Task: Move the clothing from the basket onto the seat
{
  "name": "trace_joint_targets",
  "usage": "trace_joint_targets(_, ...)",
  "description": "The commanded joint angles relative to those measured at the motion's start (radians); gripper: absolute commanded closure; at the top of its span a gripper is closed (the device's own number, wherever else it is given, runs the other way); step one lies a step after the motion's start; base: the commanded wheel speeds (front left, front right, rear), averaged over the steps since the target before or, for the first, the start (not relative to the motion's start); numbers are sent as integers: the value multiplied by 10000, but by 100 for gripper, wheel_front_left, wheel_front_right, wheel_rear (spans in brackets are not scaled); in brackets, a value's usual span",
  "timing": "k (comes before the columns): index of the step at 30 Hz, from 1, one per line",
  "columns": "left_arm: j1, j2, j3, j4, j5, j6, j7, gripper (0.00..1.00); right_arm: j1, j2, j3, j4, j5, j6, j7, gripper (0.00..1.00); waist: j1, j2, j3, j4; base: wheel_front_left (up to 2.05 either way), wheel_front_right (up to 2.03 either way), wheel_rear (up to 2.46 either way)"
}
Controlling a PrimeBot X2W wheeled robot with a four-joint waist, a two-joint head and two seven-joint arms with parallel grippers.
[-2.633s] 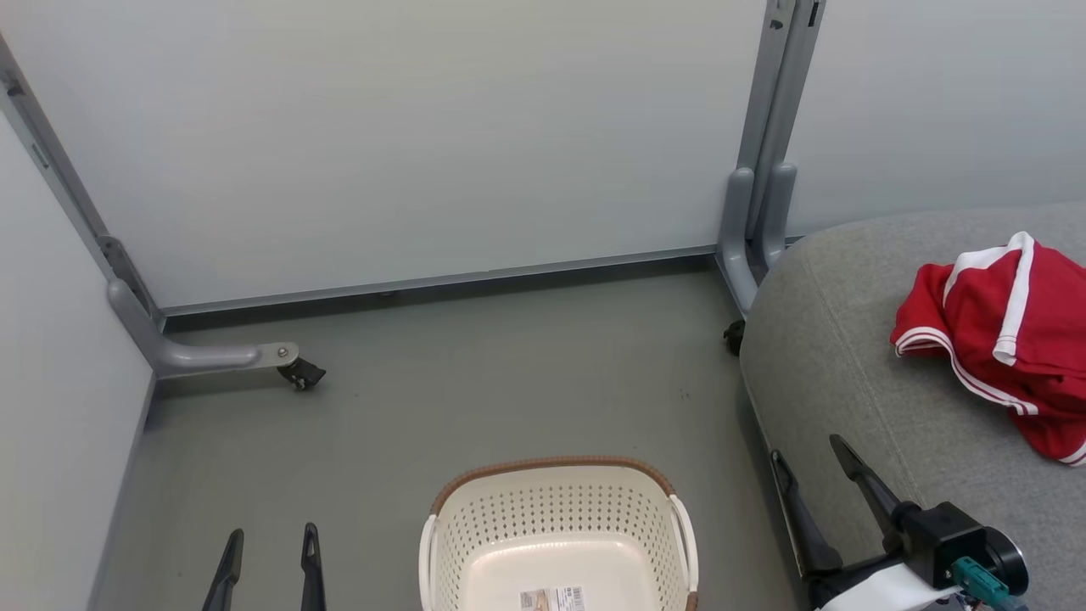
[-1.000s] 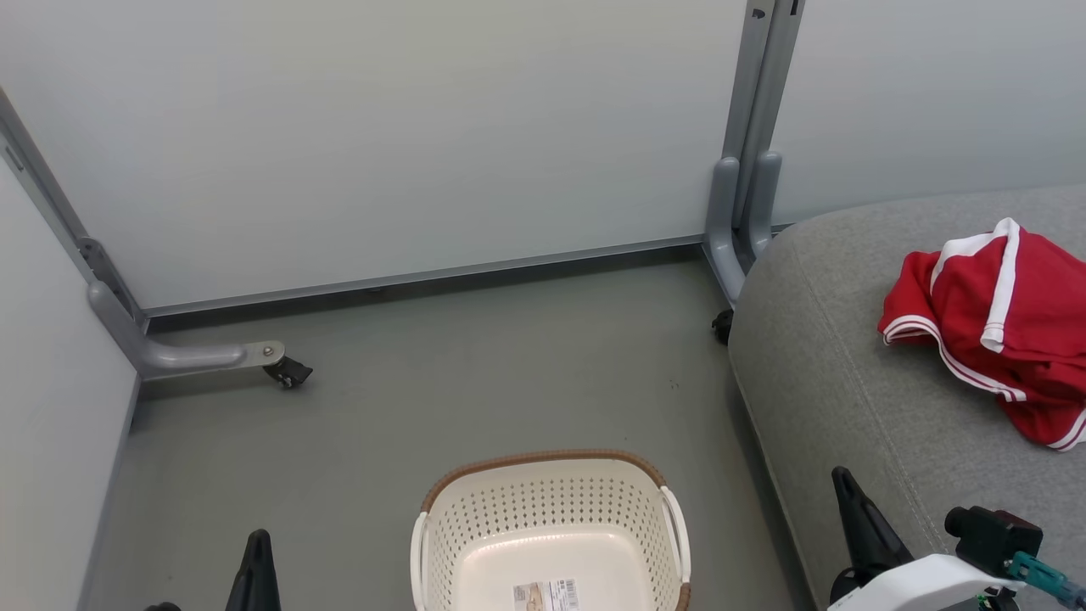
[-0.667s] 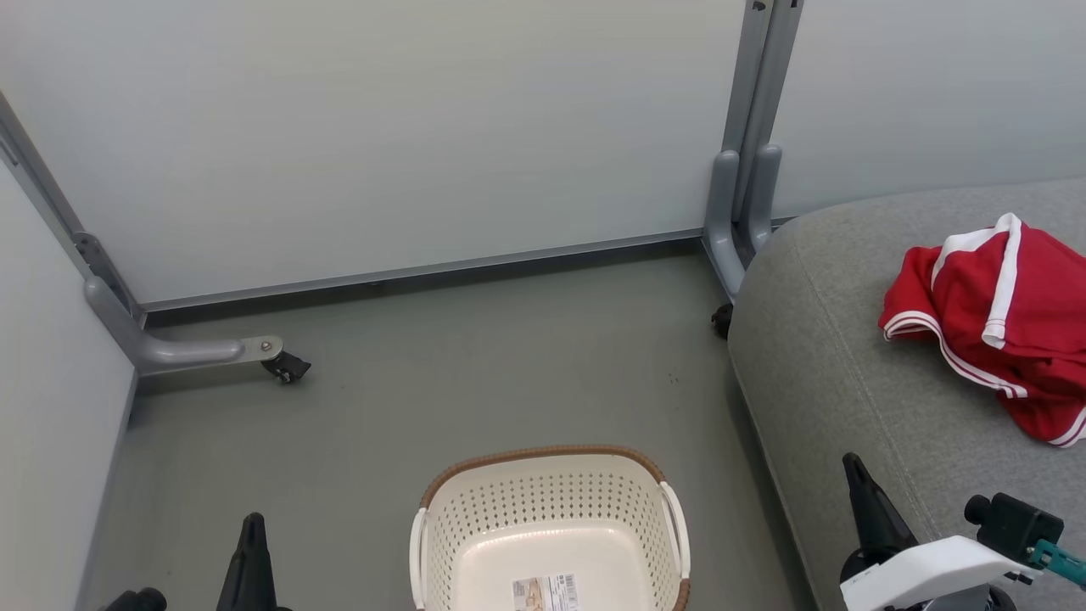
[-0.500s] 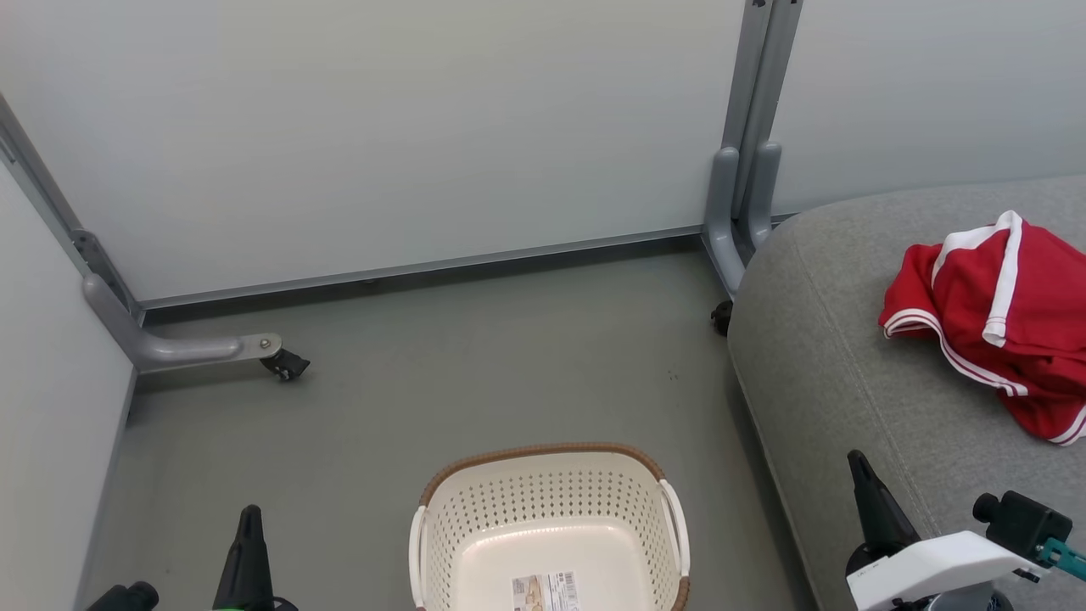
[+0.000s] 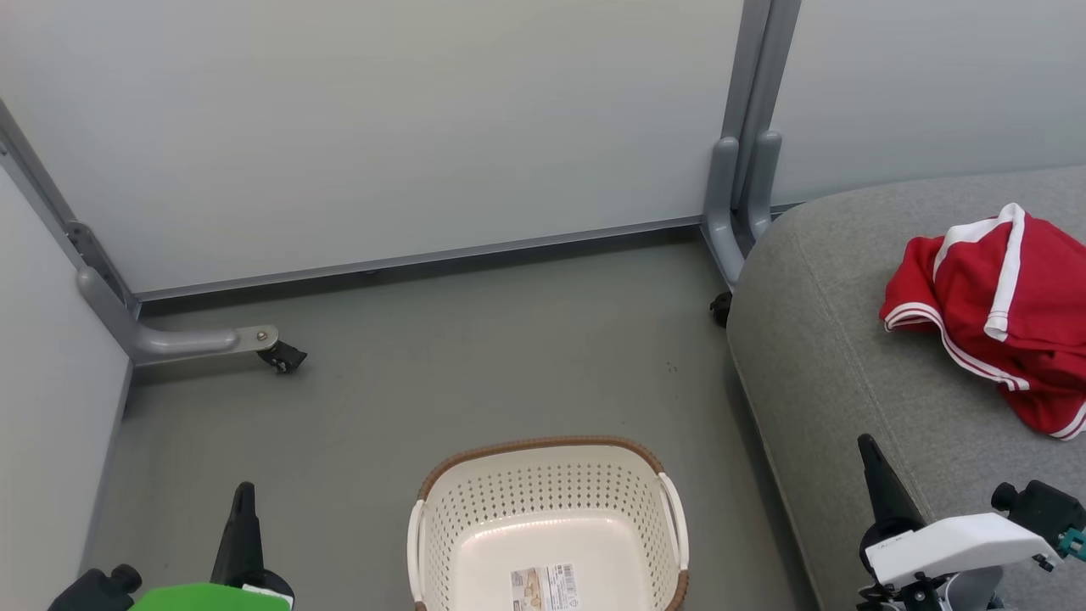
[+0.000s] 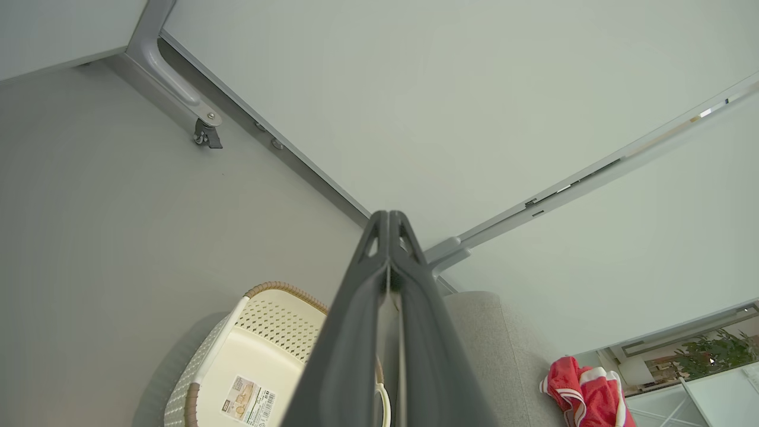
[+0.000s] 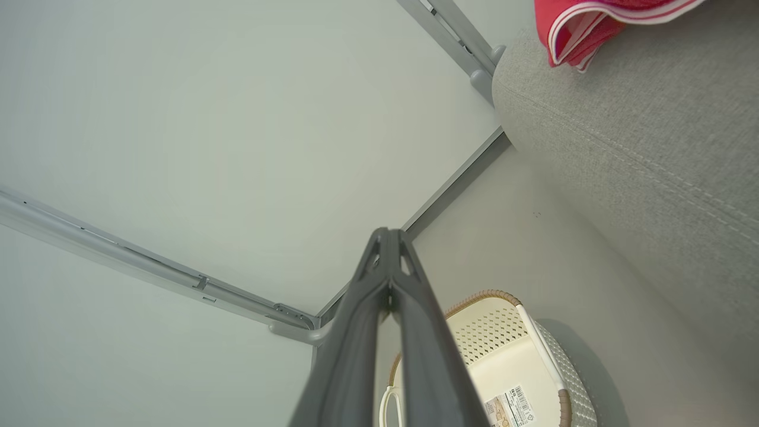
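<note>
The red clothing [image 5: 1005, 314] with white stripes lies crumpled on the grey seat [image 5: 848, 356] at the right. The cream basket [image 5: 547, 518] with a brown rim stands on the floor at bottom centre, holding nothing but a label on its bottom. My left gripper [image 5: 244, 501] is at the lower left, shut and holding nothing, left of the basket. My right gripper [image 5: 870, 454] is shut too, over the seat's front edge, right of the basket. In the left wrist view my gripper [image 6: 388, 222] has its fingers pressed together, with basket [image 6: 249, 356] and clothing [image 6: 584, 394] below. The right wrist view shows my right gripper [image 7: 386, 237] shut, with the basket [image 7: 510, 356] and seat [image 7: 622, 148].
Pale partition panels stand behind and to the left, on grey metal legs with castors [image 5: 280, 356]. A second panel foot [image 5: 734, 229] stands against the seat's far corner. Bare grey floor [image 5: 475, 356] lies between the panels, basket and seat.
The view has shifted slightly downward. Both grippers have risen a little in the picture and closed. Basket and clothing lie as before.
</note>
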Motion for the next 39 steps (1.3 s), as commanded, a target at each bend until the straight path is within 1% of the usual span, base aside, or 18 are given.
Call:
trace_joint_targets(1,-342,89,58,-43,-301,-76,51,100,-272,-16,-79,-55,302,-3,89,100,0,0,16,-3,0,0,0)
trace_joint_targets(15,-785,94,216,137,-1856,-172,445,100,-513,4,-333,26,1805,-4,489,100,0,0,168,-26,0,0,0)
trace_joint_targets(39,-1414,87,458,411,-4025,-297,1035,100,-854,48,-703,146,3931,-5,1060,100,0,0,422,-65,0,0,0)
